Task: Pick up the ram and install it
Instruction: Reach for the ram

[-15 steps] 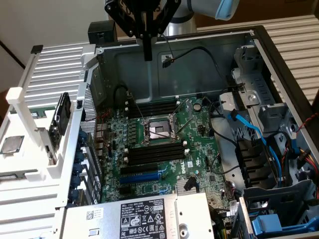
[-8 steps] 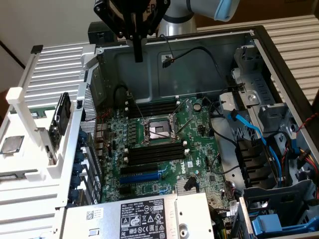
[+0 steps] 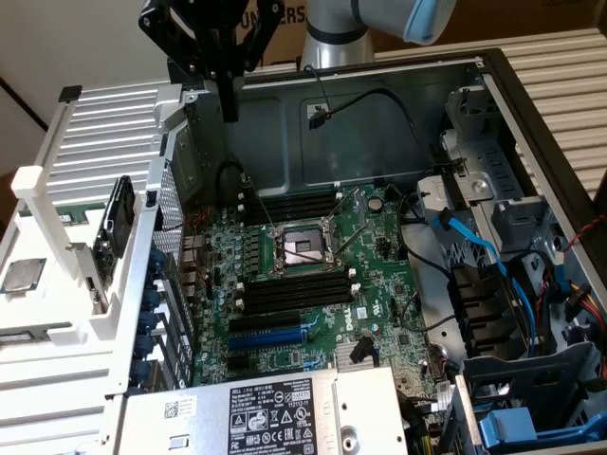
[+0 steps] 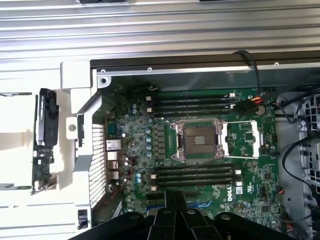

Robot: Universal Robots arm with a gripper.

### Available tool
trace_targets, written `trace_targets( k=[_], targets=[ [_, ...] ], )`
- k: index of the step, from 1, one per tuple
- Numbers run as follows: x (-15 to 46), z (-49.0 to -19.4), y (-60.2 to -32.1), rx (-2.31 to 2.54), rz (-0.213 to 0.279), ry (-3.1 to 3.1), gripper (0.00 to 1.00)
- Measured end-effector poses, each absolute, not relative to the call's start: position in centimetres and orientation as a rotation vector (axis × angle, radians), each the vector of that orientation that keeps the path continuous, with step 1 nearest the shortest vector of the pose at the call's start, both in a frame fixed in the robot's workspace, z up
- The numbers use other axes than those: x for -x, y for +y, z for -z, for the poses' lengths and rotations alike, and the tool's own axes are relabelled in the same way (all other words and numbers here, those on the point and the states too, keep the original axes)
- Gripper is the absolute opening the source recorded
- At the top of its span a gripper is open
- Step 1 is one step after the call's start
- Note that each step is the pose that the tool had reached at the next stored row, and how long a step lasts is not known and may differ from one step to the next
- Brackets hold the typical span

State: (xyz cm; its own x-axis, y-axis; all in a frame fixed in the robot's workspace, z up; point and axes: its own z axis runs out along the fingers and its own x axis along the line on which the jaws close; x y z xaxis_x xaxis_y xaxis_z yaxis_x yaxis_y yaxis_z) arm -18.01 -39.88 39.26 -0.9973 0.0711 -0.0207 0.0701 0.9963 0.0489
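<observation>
The ram point(image 3: 116, 226) is a long dark stick standing on edge in a white holder point(image 3: 57, 204), outside the computer case on the exterior view's left. The wrist view shows the ram point(image 4: 44, 131) beside the case wall. My black gripper point(image 3: 230, 112) hangs high over the case's far left corner, well above the ram and apart from it. Its fingers point(image 4: 170, 202) are pressed together with nothing between them, and the gripper point(image 4: 175, 199) looks down on the motherboard point(image 4: 200, 145). Empty black memory slots point(image 3: 289, 204) point(image 3: 294, 289) lie on both sides of the processor socket point(image 3: 299, 248).
The open case holds a blue expansion slot point(image 3: 275, 334), a grey power supply point(image 3: 275, 412) at the front and blue cables point(image 3: 474, 246) near the drive bays at the exterior view's right. A black cable point(image 3: 322, 109) hangs along the back wall. The perforated case wall point(image 3: 171, 246) stands between the holder and the board.
</observation>
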Motion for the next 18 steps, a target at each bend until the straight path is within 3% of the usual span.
trace_targets(
  k=[18],
  targets=[
    [26.2, -39.3, -39.9, -0.110, -0.075, 3.114, 0.10]
  ],
)
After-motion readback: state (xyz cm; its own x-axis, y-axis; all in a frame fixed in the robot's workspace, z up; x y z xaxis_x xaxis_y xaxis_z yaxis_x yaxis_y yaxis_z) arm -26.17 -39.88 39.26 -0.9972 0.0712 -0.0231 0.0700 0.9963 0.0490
